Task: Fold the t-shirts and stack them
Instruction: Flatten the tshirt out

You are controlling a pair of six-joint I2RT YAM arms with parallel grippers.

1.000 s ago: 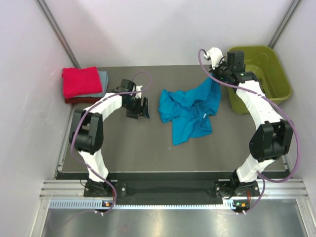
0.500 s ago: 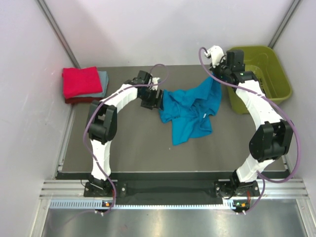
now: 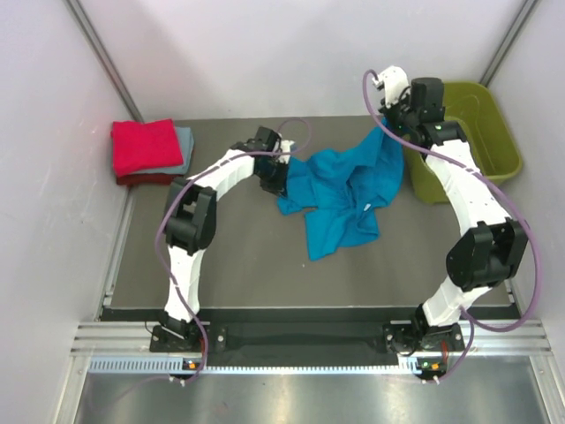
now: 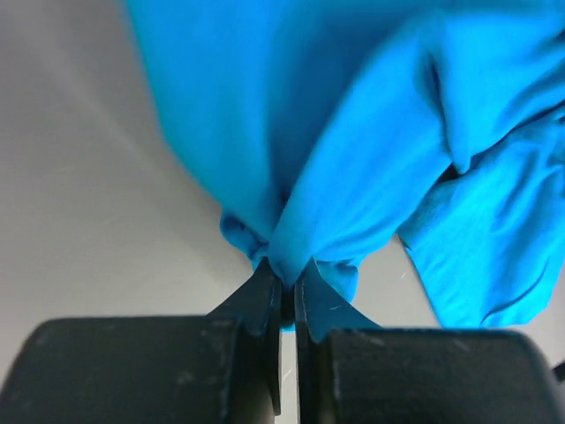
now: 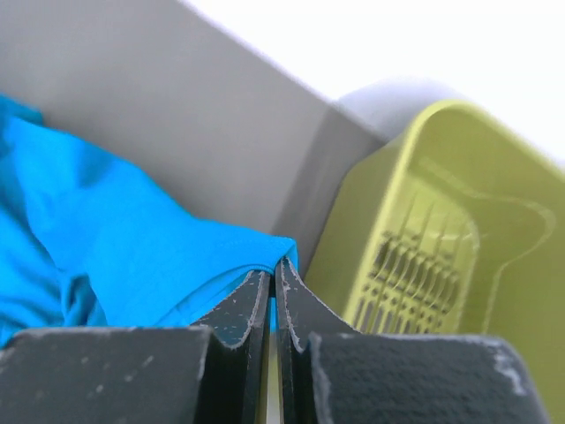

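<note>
A bright teal-blue t-shirt (image 3: 340, 194) lies crumpled mid-table, its upper right corner lifted. My left gripper (image 3: 279, 179) is shut on the shirt's left edge, and the left wrist view shows a bunched fold of teal-blue t-shirt (image 4: 353, 168) pinched in the left gripper (image 4: 288, 269). Up at the far right my right gripper (image 3: 392, 131) is shut on the raised corner; in the right wrist view the teal-blue t-shirt (image 5: 115, 256) hem sits between the tips of the right gripper (image 5: 274, 265). A folded red t-shirt (image 3: 146, 146) rests on a pale grey-blue t-shirt (image 3: 184, 141) at the far left.
An olive-green plastic basket (image 3: 491, 132) stands at the far right, close beside the right arm, and the same basket (image 5: 441, 256) fills the right of the right wrist view. White walls enclose the dark table (image 3: 238, 265) on three sides.
My left gripper has travelled right from bare table to the shirt's left edge and closed on it. The right gripper has risen slightly, lifting the corner.
</note>
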